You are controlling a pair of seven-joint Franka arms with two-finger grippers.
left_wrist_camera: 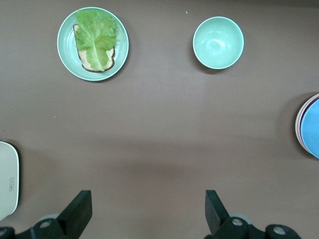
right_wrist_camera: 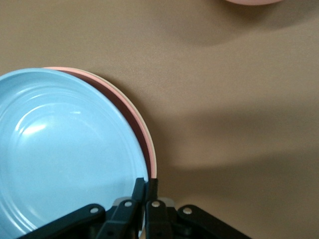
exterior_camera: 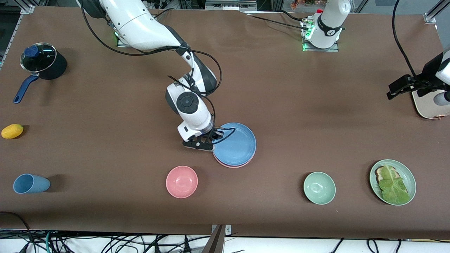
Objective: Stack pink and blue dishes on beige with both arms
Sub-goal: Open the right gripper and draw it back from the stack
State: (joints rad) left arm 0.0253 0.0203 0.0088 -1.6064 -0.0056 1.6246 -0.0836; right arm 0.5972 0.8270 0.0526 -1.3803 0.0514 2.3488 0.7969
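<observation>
The sky-blue plate (exterior_camera: 237,144) lies on top of the salmon-pink plate (exterior_camera: 232,165) near the middle of the table. In the right wrist view the blue plate (right_wrist_camera: 60,149) covers most of the pink one (right_wrist_camera: 144,134), and a thin cream rim of the beige plate (right_wrist_camera: 130,103) shows under the pink edge. My right gripper (exterior_camera: 215,137) (right_wrist_camera: 146,186) is shut on the blue plate's rim, on the side toward the right arm's end. My left gripper (exterior_camera: 399,88) (left_wrist_camera: 147,211) waits open over bare table at the left arm's end, holding nothing. The stack's edge (left_wrist_camera: 308,127) shows in the left wrist view.
A pink bowl (exterior_camera: 181,181), a green bowl (exterior_camera: 319,188) and a green plate with toast and lettuce (exterior_camera: 392,181) lie nearer the front camera. A blue cup (exterior_camera: 31,183), a yellow fruit (exterior_camera: 12,131) and a lidded pot (exterior_camera: 43,61) sit at the right arm's end. A cream toaster (exterior_camera: 430,105) stands under the left arm.
</observation>
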